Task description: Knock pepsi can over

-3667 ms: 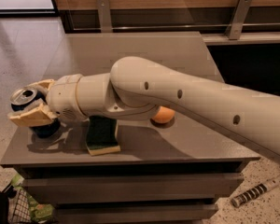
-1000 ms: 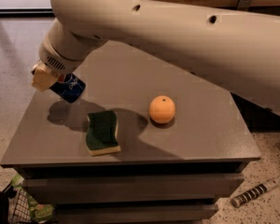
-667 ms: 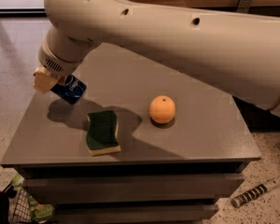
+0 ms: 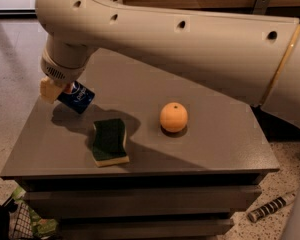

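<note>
Tracking tan gripper [image 4: 51,90] low over left side of grey flat-topped table [image 4: 225,144], hanging from thick cream robot arm [image 4: 190,44]. Finding small dark blue metal pepsi can [image 4: 79,98] right there, tilting steeply, upper end tucked against gripper. Failing to make out claw state, apart or clamped. Noting green-and-yellow rectangular sponge [image 4: 110,141] lying near front edge, round orange fruit [image 4: 173,117] sitting mid-table, well apart from can.
</note>
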Robot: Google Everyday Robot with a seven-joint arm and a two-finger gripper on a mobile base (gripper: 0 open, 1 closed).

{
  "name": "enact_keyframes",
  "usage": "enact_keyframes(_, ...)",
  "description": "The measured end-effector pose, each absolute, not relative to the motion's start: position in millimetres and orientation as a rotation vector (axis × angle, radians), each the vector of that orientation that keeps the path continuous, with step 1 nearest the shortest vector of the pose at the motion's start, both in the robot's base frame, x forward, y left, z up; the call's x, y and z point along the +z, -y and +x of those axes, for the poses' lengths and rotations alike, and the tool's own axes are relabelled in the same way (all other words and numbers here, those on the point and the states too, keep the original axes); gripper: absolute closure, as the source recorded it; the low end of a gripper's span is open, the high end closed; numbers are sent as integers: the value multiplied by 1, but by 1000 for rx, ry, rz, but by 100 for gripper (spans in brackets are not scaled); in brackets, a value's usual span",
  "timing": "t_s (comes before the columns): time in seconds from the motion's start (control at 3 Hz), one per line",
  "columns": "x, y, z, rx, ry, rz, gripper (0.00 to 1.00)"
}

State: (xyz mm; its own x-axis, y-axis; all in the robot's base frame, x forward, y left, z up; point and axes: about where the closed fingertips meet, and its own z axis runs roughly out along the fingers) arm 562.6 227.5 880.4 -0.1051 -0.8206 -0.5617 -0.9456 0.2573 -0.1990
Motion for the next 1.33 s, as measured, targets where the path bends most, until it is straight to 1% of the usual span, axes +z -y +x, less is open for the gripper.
enact_keyframes(0.33, 868, -235, 568, 289, -1958, -1616, 100)
enact_keyframes(1.33, 834, -281, 585, 412, -1879, -1672, 100)
